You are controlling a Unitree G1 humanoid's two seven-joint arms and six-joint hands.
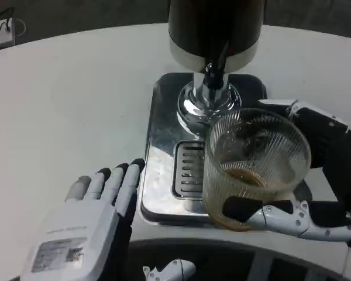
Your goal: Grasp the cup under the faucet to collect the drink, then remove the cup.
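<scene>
A ribbed clear glass cup [254,167] with a little brown drink at its bottom is held by my right hand [316,175], thumb across its near side and fingers behind it. The cup sits over the steel drip tray [164,146], just in front of and slightly right of the black faucet spout [213,70] of the dark drink dispenser [216,29]. My left hand [90,216] hovers palm down above the white table, left of the tray, fingers stretched out and holding nothing.
The dispenser's chrome base [207,105] stands at the back of the tray, with a slotted grate [187,170] beside the cup. A small white device [0,32] with a cable lies on the floor beyond the table's far left edge. The table's near edge [222,246] runs below the tray.
</scene>
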